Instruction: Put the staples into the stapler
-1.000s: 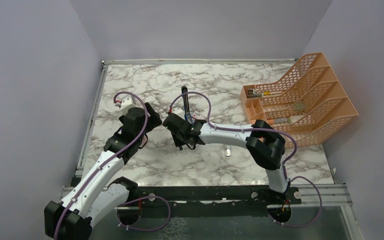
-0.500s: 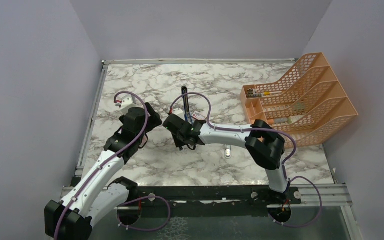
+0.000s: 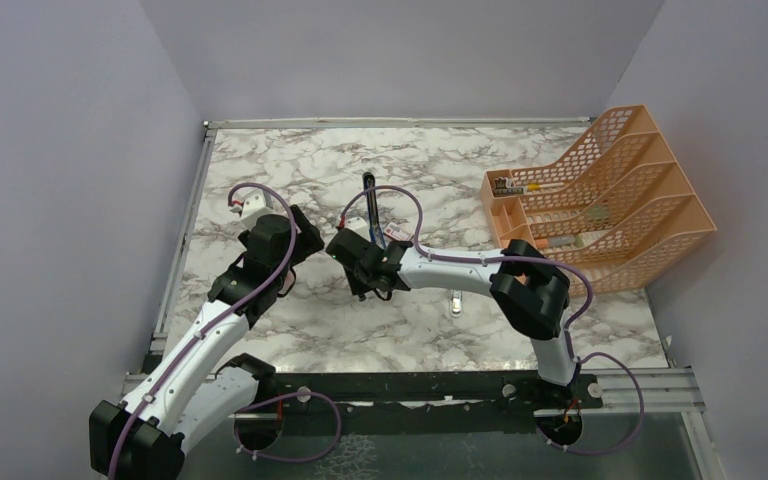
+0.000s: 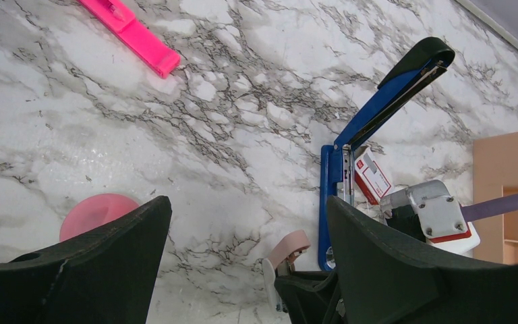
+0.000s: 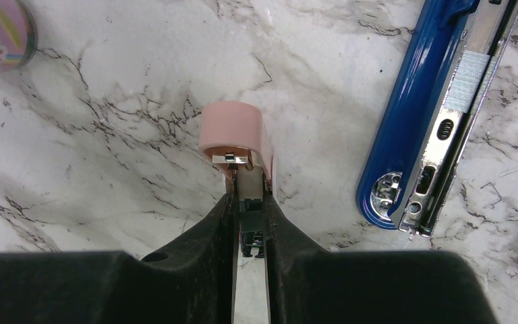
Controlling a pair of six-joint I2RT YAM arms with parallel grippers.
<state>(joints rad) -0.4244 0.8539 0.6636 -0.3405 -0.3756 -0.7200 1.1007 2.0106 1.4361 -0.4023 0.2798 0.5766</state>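
1. Stapler [image 5: 405,121]: blue and slim, lying open on the marble counter [image 3: 290,160] near its middle, just beside the right fingers [image 5: 226,212]. A red-and-white box [image 4: 371,177] sits against its other side.
2. Long axis: runs near-to-far across the counter. The rounded end of the base points back toward the arms. The black-tipped lid is thrown back and slants up toward the far edge.
3. Staples [image 5: 471,77]: a grey ridged block lying in the silver rail, lengthwise with it, in the part farther from the arms. Loading looks largely done, with closing the lid apparently still to do.
4. Right fingers: together, clamped on a slim metal piece with a pink rounded end [image 5: 233,128]. I cannot tell what it is. It lies low over the counter, near the stapler's near end but apart from it.
5. Left fingers [image 4: 141,229]: spread wide with nothing between them, above bare counter. A round pink thing [image 4: 94,210] lies under one of them.
6. Hazard: a sideways sweep of the held piece could knock the near end and skew or slide the light stapler.
7. Hazard: a jolt could tip the block out of the uncovered rail.
8. Hazard: pressing the lid down with the base unheld could pivot the stapler, or shut it on a crooked block.
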